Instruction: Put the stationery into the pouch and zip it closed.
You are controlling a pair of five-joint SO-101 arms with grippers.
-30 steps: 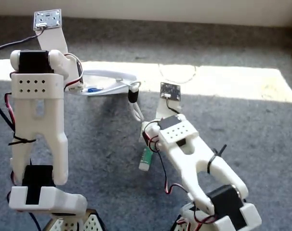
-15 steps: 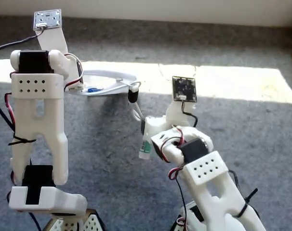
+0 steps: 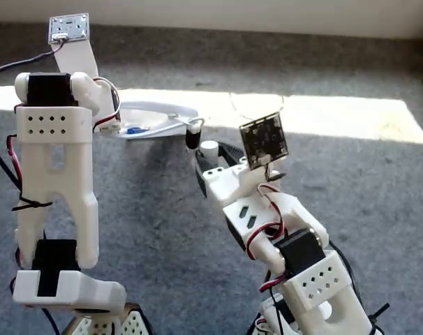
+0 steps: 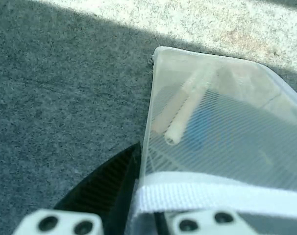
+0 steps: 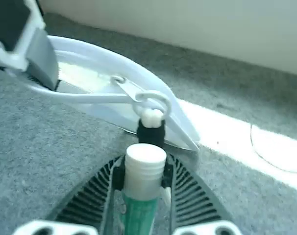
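The pouch [image 3: 156,120], clear plastic with a white zip band, lies near the far edge of the grey carpeted surface [image 3: 149,209]. It sits partly in the sunlit strip [image 3: 337,115] that runs below the pale wall [image 3: 267,14]. The left gripper [image 4: 142,188] is clamped on the pouch's zip band and holds its mouth open. Through the ribbed wall of the pouch, the left wrist view shows a pale pen [image 4: 187,105] and something blue [image 4: 202,129] beside it, both already inside.

The right gripper [image 5: 141,171] is closed around a green tube [image 5: 140,200] with a white cap (a glue stick, by the look of it). The tube is upright between the ribbed black jaws, with its cap just short of the pouch's open end. The print on its green label is too blurred to read. The zip pull [image 5: 151,105], a white ring with a black-and-white tag below it, hangs at the near corner of the pouch, directly ahead of the tube's cap. In the high view the cap [image 3: 210,148] shows just beside that corner.
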